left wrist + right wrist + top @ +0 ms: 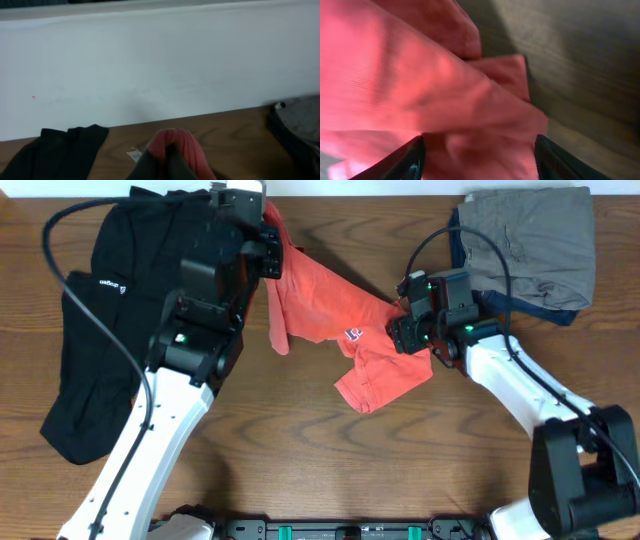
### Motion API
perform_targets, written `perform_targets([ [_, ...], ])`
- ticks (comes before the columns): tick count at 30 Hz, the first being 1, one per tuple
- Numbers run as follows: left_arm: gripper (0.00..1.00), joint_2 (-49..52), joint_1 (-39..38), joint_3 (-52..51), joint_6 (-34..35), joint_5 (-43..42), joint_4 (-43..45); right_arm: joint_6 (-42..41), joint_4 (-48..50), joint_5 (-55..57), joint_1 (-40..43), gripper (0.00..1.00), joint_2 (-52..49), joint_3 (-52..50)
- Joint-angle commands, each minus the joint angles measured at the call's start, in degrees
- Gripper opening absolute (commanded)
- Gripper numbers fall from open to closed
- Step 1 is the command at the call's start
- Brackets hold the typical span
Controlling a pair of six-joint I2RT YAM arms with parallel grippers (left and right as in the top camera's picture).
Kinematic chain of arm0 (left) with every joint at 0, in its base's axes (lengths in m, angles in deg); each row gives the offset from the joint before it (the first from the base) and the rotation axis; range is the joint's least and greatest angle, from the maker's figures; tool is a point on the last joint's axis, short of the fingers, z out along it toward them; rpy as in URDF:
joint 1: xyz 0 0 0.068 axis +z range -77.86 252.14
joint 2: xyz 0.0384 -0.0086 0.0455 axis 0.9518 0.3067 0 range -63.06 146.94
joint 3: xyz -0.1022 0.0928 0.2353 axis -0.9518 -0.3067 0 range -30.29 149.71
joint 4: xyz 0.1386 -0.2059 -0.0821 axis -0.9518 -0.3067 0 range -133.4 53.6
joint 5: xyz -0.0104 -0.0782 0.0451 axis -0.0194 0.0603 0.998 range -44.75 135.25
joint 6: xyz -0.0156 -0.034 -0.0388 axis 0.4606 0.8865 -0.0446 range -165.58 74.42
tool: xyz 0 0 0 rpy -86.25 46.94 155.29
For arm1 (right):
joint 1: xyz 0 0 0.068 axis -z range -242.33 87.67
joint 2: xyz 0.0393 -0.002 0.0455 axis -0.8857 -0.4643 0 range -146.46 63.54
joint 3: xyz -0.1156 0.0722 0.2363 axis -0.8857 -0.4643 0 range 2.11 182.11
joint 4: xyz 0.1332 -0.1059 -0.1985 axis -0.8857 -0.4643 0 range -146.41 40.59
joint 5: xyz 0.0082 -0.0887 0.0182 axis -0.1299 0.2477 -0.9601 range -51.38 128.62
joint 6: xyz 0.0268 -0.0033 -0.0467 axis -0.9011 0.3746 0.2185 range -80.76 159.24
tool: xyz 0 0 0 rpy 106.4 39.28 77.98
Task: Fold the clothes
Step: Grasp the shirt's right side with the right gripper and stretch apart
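The coral-red T-shirt (320,305) lies crumpled across the middle of the wooden table, with a small print near its right side. My left gripper (272,242) is shut on its far left edge; in the left wrist view a bunch of red cloth (175,142) is pinched in the left gripper (169,152). My right gripper (398,320) is at the shirt's right edge. In the right wrist view its fingers (405,160) stand wide apart, and shirt fabric (445,95) fills the gap of the right gripper (480,142). The black garment (110,310) lies at the far left.
A folded grey garment (530,240) over a dark blue one sits at the back right, close behind my right arm. A white wall (160,65) runs along the table's far edge. A small white tag (134,155) lies beside the black garment (55,150).
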Motion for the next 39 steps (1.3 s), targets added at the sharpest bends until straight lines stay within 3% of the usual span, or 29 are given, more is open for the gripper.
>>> perform_targets([
  [1, 0.06, -1.70, 0.68, 0.31, -0.81, 1.38, -0.24, 2.25, 1.27, 0.72, -0.37, 0.67, -2.36, -0.59],
  [13, 0.06, -1.95, 0.70, 0.31, -0.79, 1.38, -2.40, 2.19, 16.28, 0.07, -0.44, 0.67, -10.69, -0.57],
  [19, 0.06, -1.95, 0.70, 0.31, -0.76, 1.36, -2.73, 2.10, 23.02, 0.09, -0.42, 0.58, -14.78, -0.57],
  [21, 0.06, -1.95, 0.70, 0.31, -0.76, 1.36, -2.75, 0.07, 25.59, 0.20, -0.42, 0.39, -15.82, -0.57],
  [22, 0.06, -1.95, 0.70, 0.31, -0.76, 1.36, -2.75, -1.99, 26.80, 0.55, -0.37, 0.15, -16.11, -0.57],
  [23, 0.06, -1.95, 0.70, 0.31, -0.79, 1.36, -2.75, -4.11, 27.69, 1.29, -0.31, 0.01, -16.17, -0.57],
  [30, 0.06, -4.37, 2.10, 0.31, -1.20, 1.40, -2.78, -9.05, 27.08, 2.23, 1.73, 0.01, -11.10, 1.57],
  [39, 0.06, -14.05, 9.73, 0.31, -0.70, 1.36, -6.58, -4.11, 6.14, 2.25, 4.22, 0.01, 7.39, 10.97],
])
